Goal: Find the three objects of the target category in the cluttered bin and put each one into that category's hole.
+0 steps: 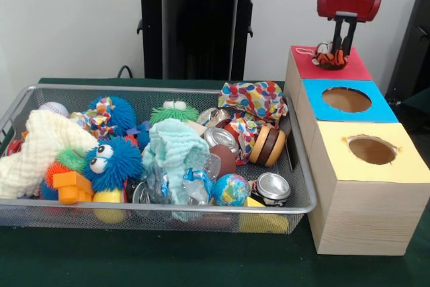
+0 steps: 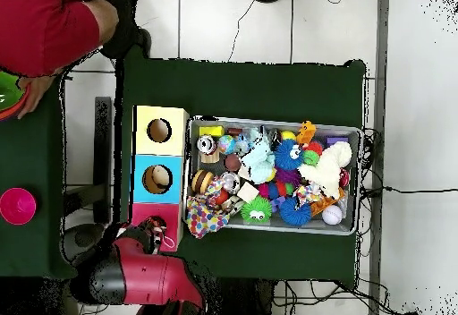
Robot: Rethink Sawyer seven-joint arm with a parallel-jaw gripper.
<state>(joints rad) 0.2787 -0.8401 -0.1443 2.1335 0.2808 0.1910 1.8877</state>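
One orange-tan toy point(image 1: 330, 56) sits under the closed gripper point(image 1: 342, 50) fingers on top of the red-topped box point(image 1: 349, 66), at two o'clock from the wire bin point(image 1: 304, 166) on the green counter point(image 1: 168, 260). Only the overhead view shows a red-sleeved person point(image 2: 45, 34) at eleven o'clock; there the arm hides part of the toy.

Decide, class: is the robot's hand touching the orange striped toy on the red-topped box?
Touching. The front view shows the closed hand pressing on the orange striped toy, on the red-topped box.
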